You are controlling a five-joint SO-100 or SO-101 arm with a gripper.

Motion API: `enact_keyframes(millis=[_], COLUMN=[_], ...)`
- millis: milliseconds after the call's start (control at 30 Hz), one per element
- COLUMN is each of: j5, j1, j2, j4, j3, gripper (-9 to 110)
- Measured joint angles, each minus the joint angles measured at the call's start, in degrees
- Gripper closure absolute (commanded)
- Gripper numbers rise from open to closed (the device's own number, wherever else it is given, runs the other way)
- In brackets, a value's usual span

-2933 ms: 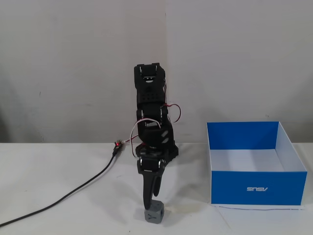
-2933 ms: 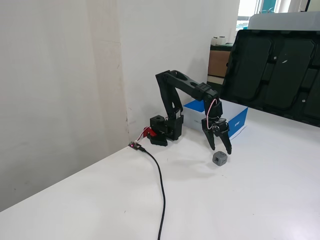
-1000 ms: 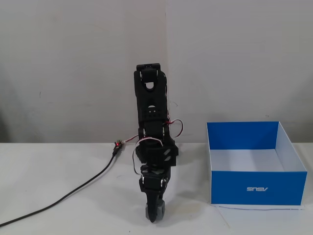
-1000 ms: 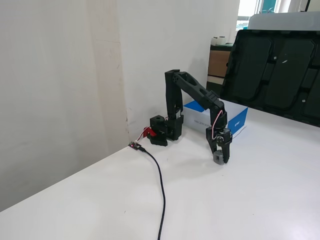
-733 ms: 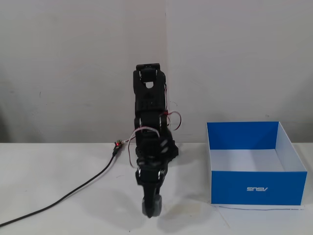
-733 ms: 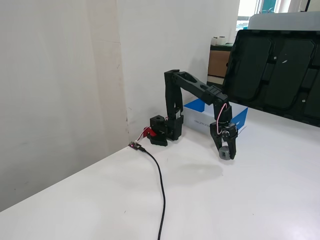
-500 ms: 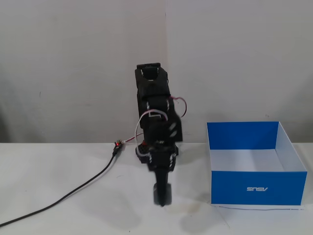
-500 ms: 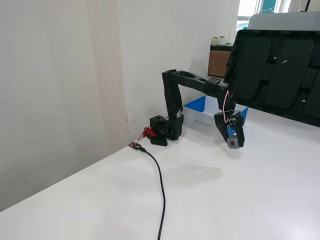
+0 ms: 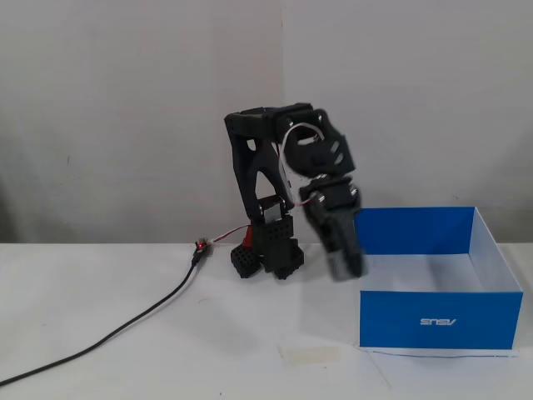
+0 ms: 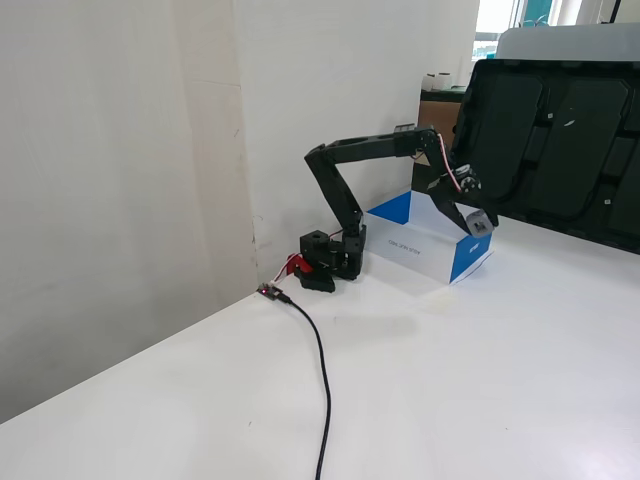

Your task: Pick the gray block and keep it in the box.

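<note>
My gripper (image 9: 350, 265) is shut on the gray block (image 9: 344, 268) and holds it in the air. It hangs just outside the left wall of the blue box (image 9: 441, 321), about level with the rim, and is blurred by motion. In the other fixed view the gripper (image 10: 482, 222) holds the gray block (image 10: 479, 225) above the near end of the box (image 10: 425, 245). The box is open on top, with a white floor and a white logo on its front.
A black cable (image 9: 125, 321) runs across the white table from the arm's base (image 9: 266, 254) toward the lower left. A strip of clear tape (image 9: 310, 354) lies on the table. A large black panel (image 10: 560, 140) stands behind the box.
The gripper closed on the gray block where it lay on the table, lifted it, and the arm swung toward the box, carrying the block up to the box's edge.
</note>
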State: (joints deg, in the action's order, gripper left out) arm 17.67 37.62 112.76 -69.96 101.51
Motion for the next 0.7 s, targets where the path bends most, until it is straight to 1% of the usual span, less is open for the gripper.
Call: enact_keyframes(millis=[367,533,700], j5=[0.0,-0.3,-2.6], j1=[18.8,27.0,34.7], j2=[6.2,6.6,6.6], j4=[-0.2,-0.2,-0.2], j3=[0.2,3.9,7.2], gripper=[100,100,100])
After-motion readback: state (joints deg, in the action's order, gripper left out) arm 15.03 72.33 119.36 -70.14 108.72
